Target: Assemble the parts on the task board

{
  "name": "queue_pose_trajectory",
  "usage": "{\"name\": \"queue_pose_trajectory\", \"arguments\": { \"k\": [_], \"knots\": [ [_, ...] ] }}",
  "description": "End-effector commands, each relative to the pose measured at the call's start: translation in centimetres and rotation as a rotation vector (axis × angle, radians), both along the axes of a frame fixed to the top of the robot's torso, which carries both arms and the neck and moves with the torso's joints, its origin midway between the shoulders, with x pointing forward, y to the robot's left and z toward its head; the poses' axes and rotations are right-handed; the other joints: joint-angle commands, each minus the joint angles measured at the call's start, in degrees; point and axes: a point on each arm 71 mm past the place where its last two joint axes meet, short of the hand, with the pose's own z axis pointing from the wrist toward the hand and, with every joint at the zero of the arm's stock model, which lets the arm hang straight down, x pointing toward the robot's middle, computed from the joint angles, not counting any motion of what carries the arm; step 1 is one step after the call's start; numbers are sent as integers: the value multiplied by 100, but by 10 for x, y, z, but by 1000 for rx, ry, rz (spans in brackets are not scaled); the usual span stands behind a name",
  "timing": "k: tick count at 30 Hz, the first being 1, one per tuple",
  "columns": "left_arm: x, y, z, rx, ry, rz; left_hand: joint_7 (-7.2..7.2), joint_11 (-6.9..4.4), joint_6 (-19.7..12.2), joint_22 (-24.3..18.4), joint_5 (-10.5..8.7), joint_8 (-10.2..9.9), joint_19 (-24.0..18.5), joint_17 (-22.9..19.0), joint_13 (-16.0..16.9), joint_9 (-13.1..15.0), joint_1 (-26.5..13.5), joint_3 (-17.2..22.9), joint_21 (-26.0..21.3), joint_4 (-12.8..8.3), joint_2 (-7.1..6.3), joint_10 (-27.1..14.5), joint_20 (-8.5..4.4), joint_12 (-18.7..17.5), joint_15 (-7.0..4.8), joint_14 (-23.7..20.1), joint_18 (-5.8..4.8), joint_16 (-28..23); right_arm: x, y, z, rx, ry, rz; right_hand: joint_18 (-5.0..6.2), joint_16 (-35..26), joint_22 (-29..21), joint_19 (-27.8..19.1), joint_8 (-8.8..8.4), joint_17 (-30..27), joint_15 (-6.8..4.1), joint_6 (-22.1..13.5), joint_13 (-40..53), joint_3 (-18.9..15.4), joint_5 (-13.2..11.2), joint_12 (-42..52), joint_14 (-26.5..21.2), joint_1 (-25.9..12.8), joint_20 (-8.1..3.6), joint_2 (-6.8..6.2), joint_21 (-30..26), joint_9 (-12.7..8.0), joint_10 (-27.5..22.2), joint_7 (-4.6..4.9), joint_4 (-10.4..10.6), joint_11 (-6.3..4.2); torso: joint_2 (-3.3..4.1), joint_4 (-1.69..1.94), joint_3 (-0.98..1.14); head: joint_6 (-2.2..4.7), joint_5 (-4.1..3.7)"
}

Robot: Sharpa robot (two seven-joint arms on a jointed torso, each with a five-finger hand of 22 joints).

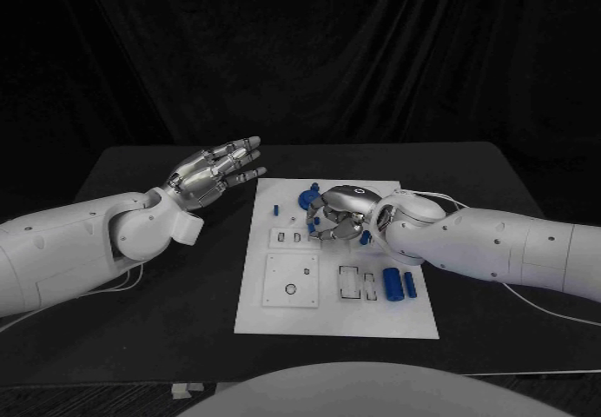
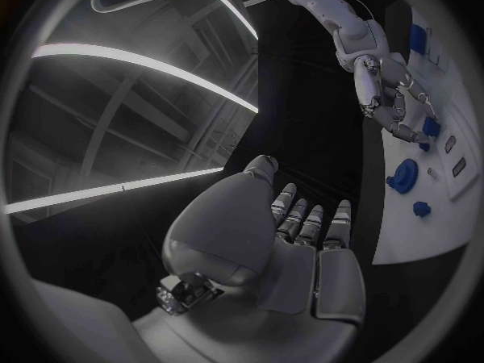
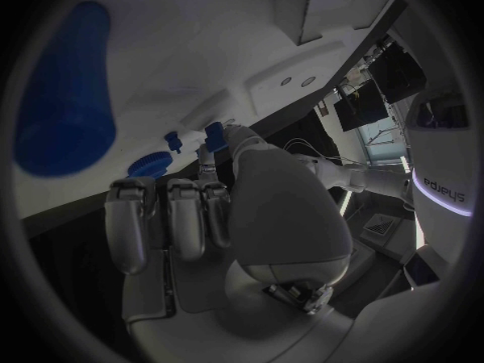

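Note:
The white task board (image 1: 338, 317) lies in the middle of the black table. My right hand (image 1: 338, 208) hangs over its far half, fingers curled down. In the right wrist view the thumb and a finger pinch a small blue part (image 3: 214, 132) just above the board (image 3: 202, 48). A round blue part (image 1: 307, 199) and a small blue part (image 1: 274, 208) sit left of that hand. Two blue cylinders (image 1: 392, 283) lie at the board's right side. My left hand (image 1: 220, 169) floats left of the board with its fingers stretched out and apart, holding nothing.
Flat recessed plates (image 1: 294, 280) with slots take up the board's near left half. The left wrist view shows the right hand (image 2: 388, 105), the round blue part (image 2: 406, 175) and the board's edge (image 2: 398, 234). Bare black table (image 1: 150, 330) surrounds the board.

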Motion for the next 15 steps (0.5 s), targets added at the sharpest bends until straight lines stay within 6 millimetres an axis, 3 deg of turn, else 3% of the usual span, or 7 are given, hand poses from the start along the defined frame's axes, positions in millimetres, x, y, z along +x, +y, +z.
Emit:
{"name": "queue_pose_trajectory", "arguments": {
  "k": [1,15],
  "knots": [
    [-1,-1,0,-16,0,-11,-3,-21,-13,-8,21,10,-45,-3,-9,0,-54,21,-20,0,9,-35,-1,8,-10,2,62,-14,0,0,-1,2,-18,-12,-21,15,1476,571,-31,1509,33,13,1508,-17,11,15,600,-41,45,3,-34,-8,606,26,-2,39,-1,-1,-1,0,13],
    [-2,0,-3,-15,7,-10,-10,-29,-9,-10,20,12,-48,-4,-10,1,-56,28,-23,0,14,-41,-6,3,-17,0,63,-18,-1,2,-3,-4,-8,-4,-16,15,1470,562,-62,1509,40,11,1508,-36,-44,15,600,-78,55,-14,-48,-35,606,32,-12,44,1,2,-1,0,3]
  ]
}}
